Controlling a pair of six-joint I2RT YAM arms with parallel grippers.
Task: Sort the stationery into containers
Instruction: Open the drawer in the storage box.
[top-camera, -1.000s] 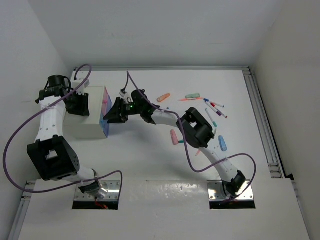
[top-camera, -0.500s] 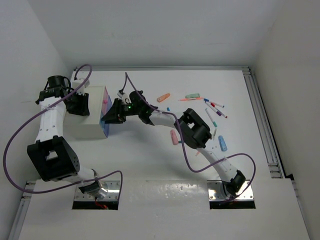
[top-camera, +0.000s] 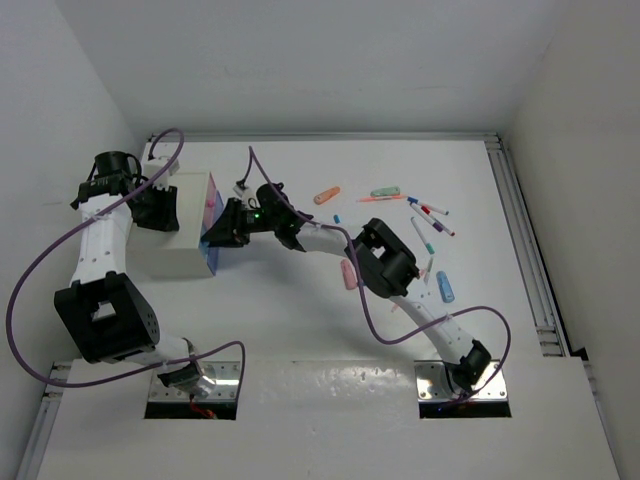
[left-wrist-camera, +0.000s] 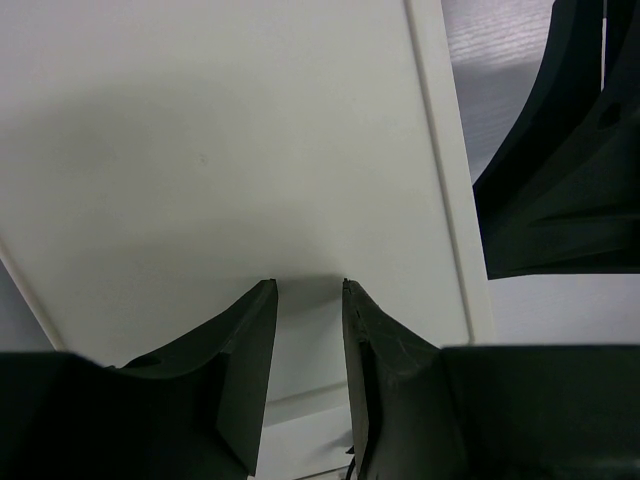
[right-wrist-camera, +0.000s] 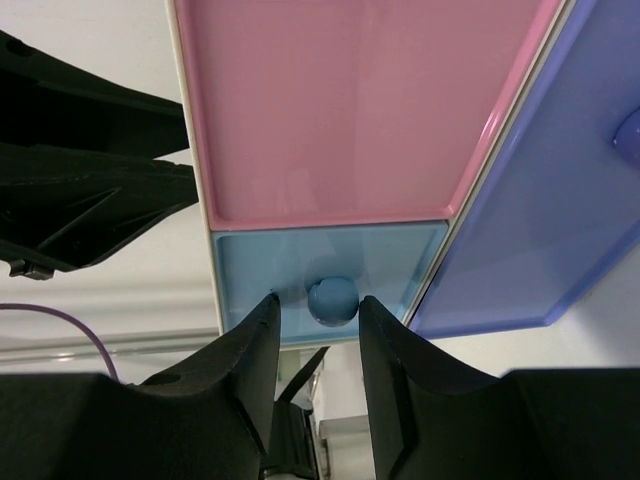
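**Top external.** The task is barely starting, by my reading. The stationery (top-camera: 428, 212) is all lying loose on the table (top-camera: 300, 330), well apart from the white cabinet (top-camera: 175, 255). The pens are lying far right, with an orange piece (top-camera: 326, 195), a green piece (top-camera: 385, 192), a pink piece (top-camera: 348, 273) and a blue piece (top-camera: 445, 288) nearer centre. Your left gripper (top-camera: 158, 208) is resting on the cabinet's top. Your right gripper (top-camera: 222, 232) is sitting at its drawer face.

**Left wrist.** The fingers (left-wrist-camera: 245, 370) are standing a narrow gap apart, gripping nothing, with their tips against the cabinet's white panel.

**Right wrist.** You are facing the pink drawer (right-wrist-camera: 340, 110), with the pale blue drawer (right-wrist-camera: 385, 260) below it and a violet-blue drawer (right-wrist-camera: 560, 200) beside them. The fingers are straddling the pale blue drawer's knob (right-wrist-camera: 332, 300). They are standing apart with a gap showing on one side, so they are not clamping it. The drawer fronts are too cloudy to show any contents, so the drawers are possibly empty. A drawer is waiting to be opened, and every piece is waiting to be carried.
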